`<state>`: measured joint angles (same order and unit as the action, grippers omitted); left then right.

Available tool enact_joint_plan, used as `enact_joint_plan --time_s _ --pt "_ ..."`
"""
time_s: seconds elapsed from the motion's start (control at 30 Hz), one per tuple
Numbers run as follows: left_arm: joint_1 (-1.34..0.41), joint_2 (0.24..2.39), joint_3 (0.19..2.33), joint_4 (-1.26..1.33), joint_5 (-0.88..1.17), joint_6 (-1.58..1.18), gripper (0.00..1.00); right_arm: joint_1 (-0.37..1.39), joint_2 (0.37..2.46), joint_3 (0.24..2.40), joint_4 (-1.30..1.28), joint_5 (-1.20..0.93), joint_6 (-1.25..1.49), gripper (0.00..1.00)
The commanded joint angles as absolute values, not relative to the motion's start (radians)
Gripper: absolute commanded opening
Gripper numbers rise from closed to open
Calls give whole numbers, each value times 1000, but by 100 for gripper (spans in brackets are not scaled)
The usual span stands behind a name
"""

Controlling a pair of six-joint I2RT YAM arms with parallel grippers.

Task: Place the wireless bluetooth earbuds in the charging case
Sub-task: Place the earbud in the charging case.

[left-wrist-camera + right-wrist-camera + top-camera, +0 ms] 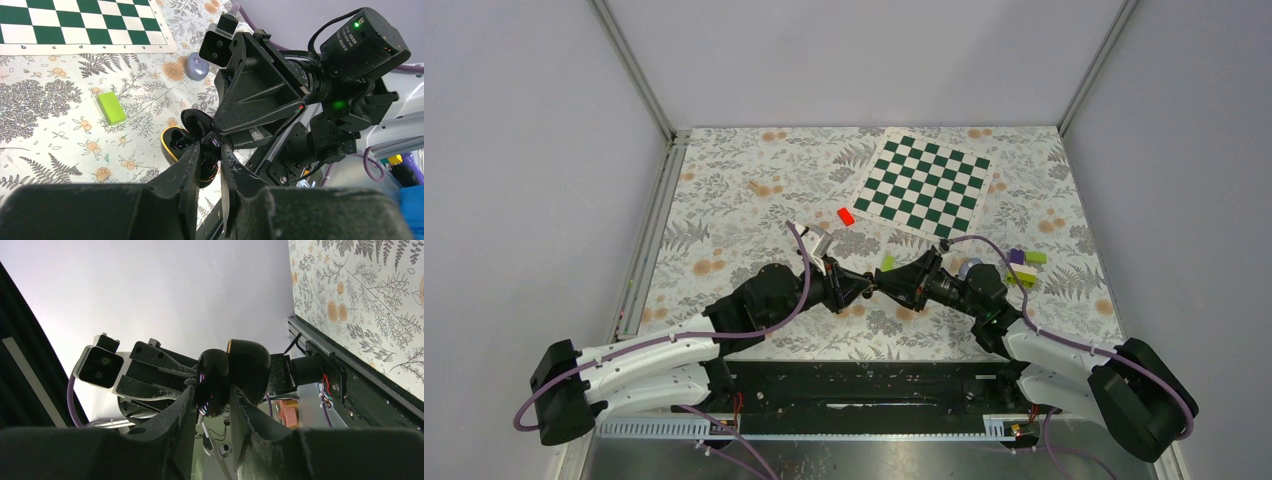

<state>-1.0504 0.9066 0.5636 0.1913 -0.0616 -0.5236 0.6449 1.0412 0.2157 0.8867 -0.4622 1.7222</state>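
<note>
Fingers [175, 427] of the right gripper [212, 395] pinch the open charging case [248, 367], its mouth toward the left gripper [210, 150], whose fingers [187, 170] nip 1 earbud [215, 142].

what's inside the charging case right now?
Open charging case: dark glossy hollow, gold rim. Left claw pinches a black nub, likely an earbud, at its mouth; its fingers hide the rest inside.

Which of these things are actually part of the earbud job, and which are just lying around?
Part of the job: charging case, gripped by the right arm's jaws; earbuds, which I cannot pick out.
Lying about: chessboard, red block, lime-green block, purple block, lilac pebble, small tan block.
</note>
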Motion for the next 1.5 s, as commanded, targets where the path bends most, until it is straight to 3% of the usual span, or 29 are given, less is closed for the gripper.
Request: enact_joint_plan --time_s 0.0,1.2,1.47 --pt "-1055 915 561 252 -75 -512 0 638 1064 236 1013 -453 1757 0" --pt "-1071 898 549 210 -127 -512 0 633 1086 194 1114 -404 1794 0" --pt "-1072 925 595 153 -123 -531 19 632 1077 198 1092 -380 1774 0"
